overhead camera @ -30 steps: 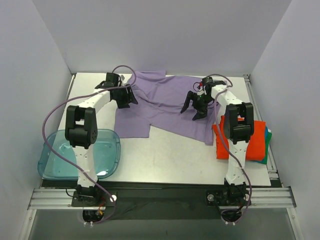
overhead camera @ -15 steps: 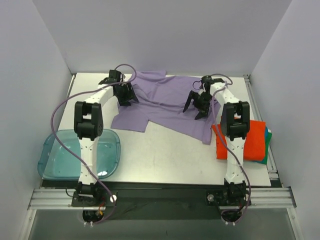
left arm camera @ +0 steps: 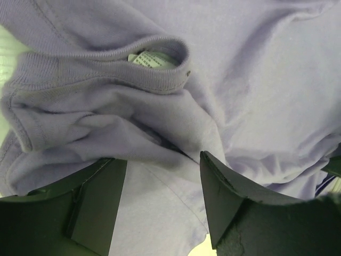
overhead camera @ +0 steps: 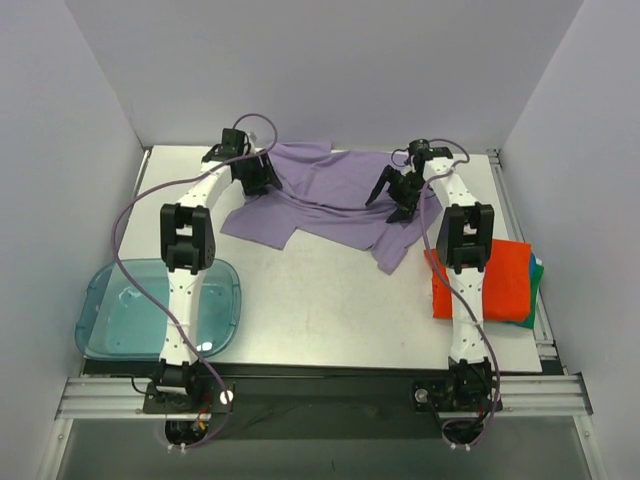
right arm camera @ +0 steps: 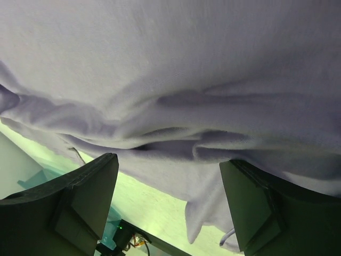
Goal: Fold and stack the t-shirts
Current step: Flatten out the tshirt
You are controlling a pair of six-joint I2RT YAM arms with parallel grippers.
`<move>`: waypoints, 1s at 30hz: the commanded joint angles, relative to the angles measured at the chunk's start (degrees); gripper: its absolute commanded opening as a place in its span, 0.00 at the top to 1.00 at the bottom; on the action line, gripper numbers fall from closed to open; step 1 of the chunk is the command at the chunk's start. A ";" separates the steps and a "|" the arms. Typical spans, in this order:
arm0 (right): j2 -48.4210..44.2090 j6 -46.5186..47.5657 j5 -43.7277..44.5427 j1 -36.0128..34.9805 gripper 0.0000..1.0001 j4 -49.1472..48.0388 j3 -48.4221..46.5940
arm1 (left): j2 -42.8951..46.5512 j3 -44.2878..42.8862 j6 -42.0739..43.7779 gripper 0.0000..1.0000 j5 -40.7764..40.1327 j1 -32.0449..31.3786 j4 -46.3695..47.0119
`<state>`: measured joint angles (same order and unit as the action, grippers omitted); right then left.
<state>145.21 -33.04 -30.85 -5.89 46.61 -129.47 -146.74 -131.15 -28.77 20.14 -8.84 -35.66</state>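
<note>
Both claws are standing spread wide, neither one pinching. At eleven o'clock on the table (overhead camera: 330, 310), the left gripper (left arm camera: 160, 160) is poised with a bunched fold of the lavender t-shirt (overhead camera: 330, 195) lying between its fingers, just below the ribbed collar (left arm camera: 154, 50). The right gripper (right arm camera: 169, 160) is sitting at one o'clock with cloth sagging across its fingertips. Whether any fold is snagging on a finger I cannot tell.

That shirt is lying rumpled across twelve o'clock. The orange-red t-shirt (overhead camera: 510, 280) is resting folded at four o'clock over a green-teal edge (overhead camera: 537, 272).

By its creases, the lavender cloth is looking light, limp and a little clingy, so it is probably going to sag wherever it is unsupported. The thicker seams are likely offering the firmest hold: the shoulders beside the collar or the hem corners, one for each claw, keeping the cloth taut between them.
</note>
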 commanded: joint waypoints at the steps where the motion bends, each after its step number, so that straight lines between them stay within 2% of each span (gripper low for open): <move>1: 1.75 0.43 -1.93 0.35 0.21 -1.17 -0.70 | 7.94 3.77 2.32 0.32 -0.80 -0.12 3.75; 4: 0.26 0.60 -3.60 0.35 0.21 -2.39 0.88 | 16.20 10.63 3.55 0.33 -4.49 0.31 5.33; 5: -0.70 0.52 -4.04 0.35 0.21 -2.75 2.02 | 20.31 15.87 3.72 0.33 -7.02 0.92 5.42; 10: -3.87 0.43 -4.92 0.35 0.21 -4.77 4.66 | 30.09 29.71 4.43 0.34 -13.98 4.53 2.80; 13: -5.01 0.26 -5.45 0.35 0.21 -5.39 6.15 | 31.34 35.25 7.66 0.46 -14.16 7.34 0.61; 21: -6.34 0.52 -5.54 0.18 0.21 -5.83 8.00 | 25.19 30.52 14.18 0.53 -18.11 6.91 -10.21; 30: -7.04 0.43 -5.54 0.27 0.21 -6.18 9.50 | 24.57 31.13 15.68 0.53 -22.60 5.59 -13.82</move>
<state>141.73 -33.01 -36.51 -5.50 38.74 -121.25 -123.13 -97.89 -14.57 0.84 -2.94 -46.59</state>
